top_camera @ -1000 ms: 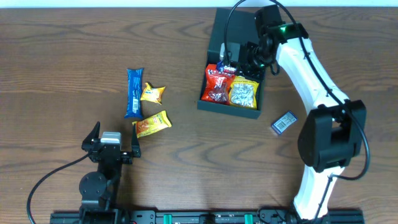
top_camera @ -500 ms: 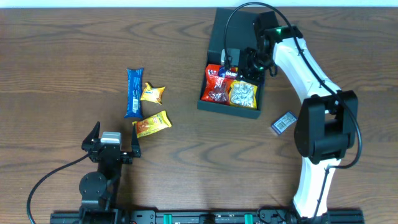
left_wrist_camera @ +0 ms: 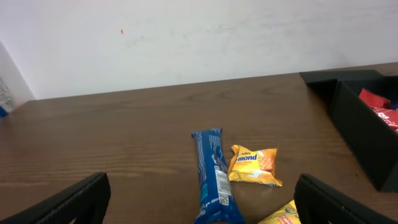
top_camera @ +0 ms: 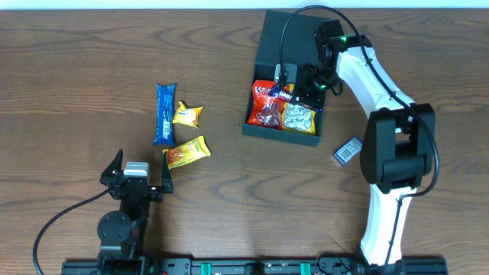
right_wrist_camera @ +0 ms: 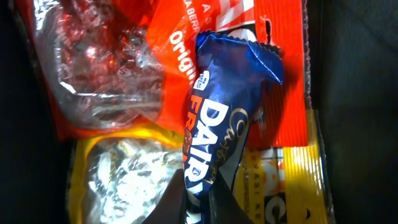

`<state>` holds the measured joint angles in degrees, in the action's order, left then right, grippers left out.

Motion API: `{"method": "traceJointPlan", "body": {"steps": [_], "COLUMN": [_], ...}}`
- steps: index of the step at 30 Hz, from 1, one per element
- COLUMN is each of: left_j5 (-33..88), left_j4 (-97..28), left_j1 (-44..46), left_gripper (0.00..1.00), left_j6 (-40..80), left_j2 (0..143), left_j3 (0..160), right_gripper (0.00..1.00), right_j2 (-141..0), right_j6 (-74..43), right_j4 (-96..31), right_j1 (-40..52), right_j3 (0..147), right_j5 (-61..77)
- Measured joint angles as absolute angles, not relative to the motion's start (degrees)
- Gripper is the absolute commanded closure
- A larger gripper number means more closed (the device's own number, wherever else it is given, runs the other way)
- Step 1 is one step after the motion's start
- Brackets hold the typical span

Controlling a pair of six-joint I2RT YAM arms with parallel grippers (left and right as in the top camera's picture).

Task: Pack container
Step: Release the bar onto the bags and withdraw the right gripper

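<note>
**Container part-filled; one bar in the jaws, four items left on the table**

Nearest the base, the left arm (top_camera: 126, 200) was raised at the front of the table (top_camera: 61, 76), its jaws spread wide and holding nothing. Just beyond them lay an orange-yellow packet (top_camera: 187, 152). Farther on were a small yellow packet (top_camera: 186, 114) and a long blue bar (top_camera: 163, 113), close beside each other. On the right side a small blue packet (top_camera: 350, 150) lay near the container's front corner, apart from it.

The container (top_camera: 276, 130) stood toward the far side of the table, just right of the middle. It was open, with its flap lid (top_camera: 284, 34) laid back beyond it. Inside, a red packet (top_camera: 267, 107) and a yellow-edged clear packet (top_camera: 299, 116) lay side by side.

The right arm (top_camera: 382, 80) reached over the box. Its jaws were pressed together on one end of a dark blue chocolate bar (right_wrist_camera: 224, 124), held over those two packets. Whether the bar touched them could not be told.

Assessment of the container: judged light and moderately stiff. The cardboard walls would likely bow or dent under a hard pinch. The matte surface should give a fair hold. Being light, it may slide if nudged. The soundest place to hold is a side wall at the rim, near a corner. For closing, take the free edge of the flap.
</note>
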<state>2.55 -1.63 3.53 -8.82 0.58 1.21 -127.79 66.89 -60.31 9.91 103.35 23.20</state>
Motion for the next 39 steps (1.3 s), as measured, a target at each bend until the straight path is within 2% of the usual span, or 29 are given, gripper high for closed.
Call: {"method": "traceJointPlan", "body": {"steps": [5,10,18,20,22,24,26,28,30,39], "left_j5": [2.55,2.55,2.55,2.55,2.55,2.55,2.55,2.55,2.55,2.55], "left_j4": [-1.63,-1.63,-1.63,-1.63,-1.63,-1.63,-1.65,-1.63,-1.63,-1.63], "left_j1": [3.53,3.53,3.53,3.53,3.53,3.53,3.53,3.53,3.53,3.53], "left_gripper": [0.05,0.05,0.04,0.05,0.05,0.05,0.05,0.05,0.05,0.05], "left_j6": [-8.82,-8.82,-8.80,-8.80,-8.82,-8.80,-8.82,-8.80,-8.82,-8.80], "left_j2": [0.58,0.58,0.58,0.58,0.58,0.58,0.58,0.58,0.58,0.58], "left_j3": [1.21,1.21,1.21,1.21,1.21,1.21,1.21,1.21,1.21,1.21], "right_gripper": [0.98,0.86,0.78,0.70,0.53,0.43,0.39,0.30,0.25,0.08], "right_j2": [-128.79,-128.90,-129.03,-129.27,-129.84,-130.30,-130.69,-130.78,-130.78,-130.78], "right_j6": [66.89,67.09,67.22,67.26,67.24,67.05,67.59,67.53,67.37,58.28], "right_j4": [-59.92,-59.59,-59.66,-60.25,-61.73,-63.86,-66.39,-68.93,-71.05,-73.47], "right_j1": [9.87,9.87,9.89,9.89,9.96,10.04,10.24,10.70,11.33,13.91], "right_j3": [103.72,103.88,104.07,104.84,106.45,108.14,110.52,113.08,115.55,127.87], "right_j5": [23.59,23.57,21.43,20.93,20.49,20.21,20.08,20.23,20.91,22.63]}}
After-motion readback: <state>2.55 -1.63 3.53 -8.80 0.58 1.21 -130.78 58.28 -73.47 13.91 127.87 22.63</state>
